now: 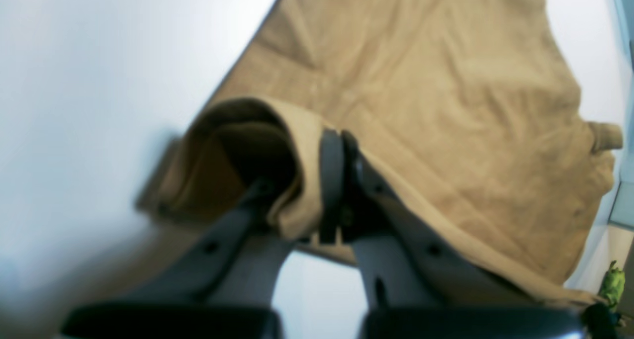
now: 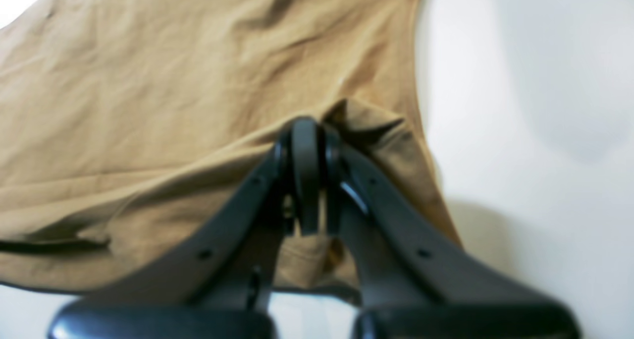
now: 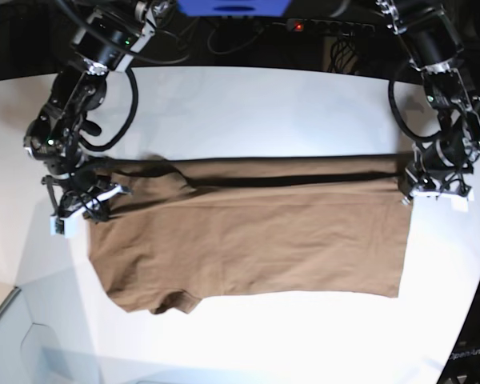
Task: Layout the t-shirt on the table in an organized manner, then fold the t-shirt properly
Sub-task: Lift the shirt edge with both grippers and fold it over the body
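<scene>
The brown t-shirt [image 3: 256, 232] lies spread across the middle of the white table [image 3: 248, 112], with its far edge lifted and folded toward the front. My left gripper [image 3: 422, 182] is at the shirt's right end. In the left wrist view the left gripper [image 1: 339, 141] is shut on a rolled fold of the t-shirt [image 1: 421, 81]. My right gripper [image 3: 92, 196] is at the shirt's left end. In the right wrist view the right gripper [image 2: 307, 131] is shut on a bunched edge of the t-shirt [image 2: 148, 106], above the table [image 2: 545, 131].
Black cables and a power strip [image 3: 336, 28] run along the table's back edge. The table's curved front edge [image 3: 8, 312] drops off at the lower left. A small green object [image 1: 613, 284] shows off the table's side in the left wrist view.
</scene>
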